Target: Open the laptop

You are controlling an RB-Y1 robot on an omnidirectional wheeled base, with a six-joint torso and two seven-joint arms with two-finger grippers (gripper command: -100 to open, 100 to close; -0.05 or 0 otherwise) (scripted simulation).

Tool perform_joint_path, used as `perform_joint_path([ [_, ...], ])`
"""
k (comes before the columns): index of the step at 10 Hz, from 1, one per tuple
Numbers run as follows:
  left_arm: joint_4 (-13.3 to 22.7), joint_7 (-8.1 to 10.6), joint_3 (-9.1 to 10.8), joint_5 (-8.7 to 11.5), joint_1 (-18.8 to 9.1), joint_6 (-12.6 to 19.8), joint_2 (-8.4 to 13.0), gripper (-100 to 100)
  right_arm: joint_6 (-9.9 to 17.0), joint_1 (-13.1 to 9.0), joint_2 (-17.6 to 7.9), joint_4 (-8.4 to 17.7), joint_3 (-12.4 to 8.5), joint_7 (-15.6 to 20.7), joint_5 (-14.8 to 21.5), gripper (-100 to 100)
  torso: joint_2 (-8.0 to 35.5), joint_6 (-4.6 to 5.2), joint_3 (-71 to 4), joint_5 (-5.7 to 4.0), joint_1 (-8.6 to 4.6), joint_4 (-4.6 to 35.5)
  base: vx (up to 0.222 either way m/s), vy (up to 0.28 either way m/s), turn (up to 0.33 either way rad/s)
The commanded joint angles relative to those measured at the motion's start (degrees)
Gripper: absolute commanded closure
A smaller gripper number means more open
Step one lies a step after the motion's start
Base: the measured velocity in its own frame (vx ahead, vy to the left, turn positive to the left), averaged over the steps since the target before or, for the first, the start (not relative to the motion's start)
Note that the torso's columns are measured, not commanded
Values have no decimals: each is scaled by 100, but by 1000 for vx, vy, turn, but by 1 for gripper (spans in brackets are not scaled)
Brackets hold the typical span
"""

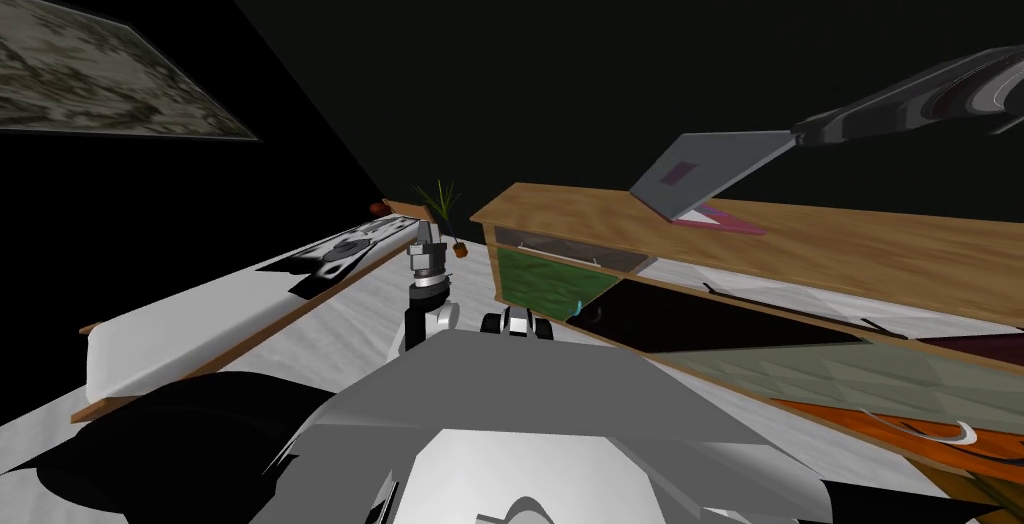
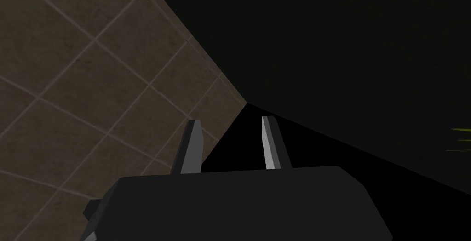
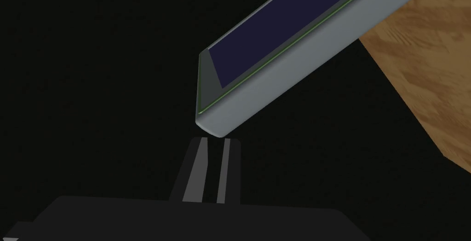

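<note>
**Item:** laptop, grey, on the wooden desk.
**Condition:** the lid is raised partway and leans over a pinkish base that lies flat on the desk. The screen face is dark blue and the rim is pale grey.

**Right claw**: at the laptop's free upper lid corner. Its fingers are drawn narrow, almost together, and grip nothing. The tips sit just under the corner, touching it or just beside it; which cannot be told.

**Left claw**: well apart from the laptop, low before the torso. Its fingers are moderately parted and it is empty.

**Potted plant**: well apart from the laptop, past the desk's far end.

**Step in hand (judged):** the lid is about half open, and the work left is to push it up and back.

**Handling note:**
- Keep the narrow tips beneath the rim.
- Follow the lid's arc about its hinge rather than a straight line.
- Go slowly.
- Contact at a corner may slip off or twist the lid, so a hold nearer the middle of that edge would be steadier.
- Watch that the base does not slide or lift from the desk.
</note>
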Motion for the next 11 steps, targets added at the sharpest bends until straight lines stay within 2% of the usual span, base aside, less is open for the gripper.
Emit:
perform_joint_path([
  [1, 0, 0, 0, 0, 0, 0, 0, 0, -73, -42, 40, 37, -10, -58, -109, 100, 5, 5, 3, 2, 0, 5, -8, -37, 10],
  [3, 0, 0, 0, 0, 0, 0, 0, 0, -197, -144, 311, 177, 68, -179, -448, 100, 11, -2, 8, 17, 27, 10, 11, -72, 61],
  [11, 0, 0, -1, 0, 0, 0, -1, 0, -347, -260, 676, 358, 188, -323, -883, 100, -26, -40, -11, -2, 39, -28, -7, -28, 24],
])
